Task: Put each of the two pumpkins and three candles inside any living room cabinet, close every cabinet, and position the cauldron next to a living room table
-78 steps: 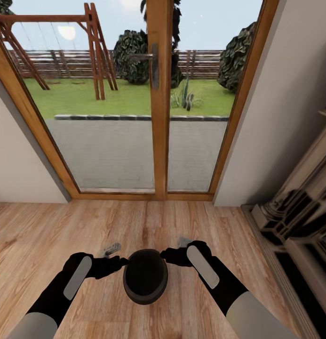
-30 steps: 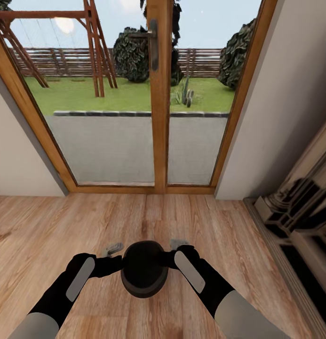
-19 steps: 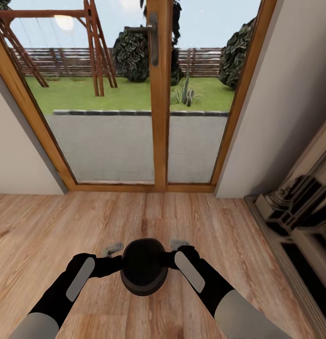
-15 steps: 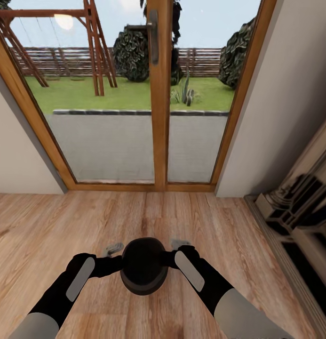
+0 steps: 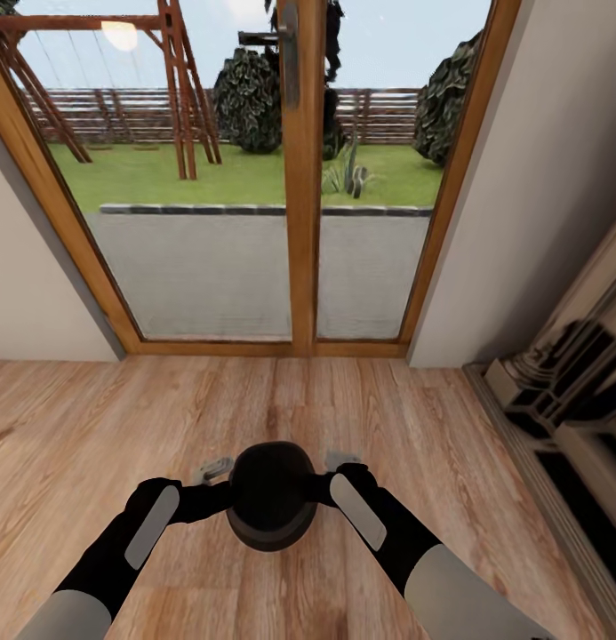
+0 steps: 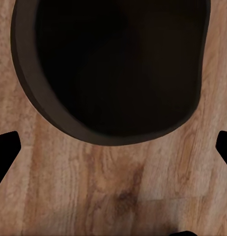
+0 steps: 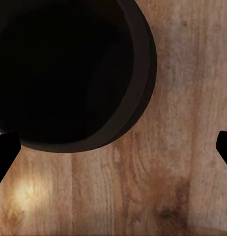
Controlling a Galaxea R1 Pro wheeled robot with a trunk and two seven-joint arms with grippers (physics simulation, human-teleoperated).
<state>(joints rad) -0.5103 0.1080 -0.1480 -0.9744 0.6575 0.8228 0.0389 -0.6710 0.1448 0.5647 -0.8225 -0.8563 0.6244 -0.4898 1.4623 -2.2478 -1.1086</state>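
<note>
Both grippers, left gripper (image 5: 217, 487) and right gripper (image 5: 327, 481), spread wide, flanking the black cauldron (image 5: 270, 494) above the wooden floor (image 5: 388, 418)

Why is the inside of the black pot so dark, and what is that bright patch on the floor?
In the left wrist view the cauldron is pure shadow inside, with no detail; in the right wrist view a soft glare spot shines on the wooden floor beside it; in the head view the shelving at the edge looks stretched and smeared.
</note>
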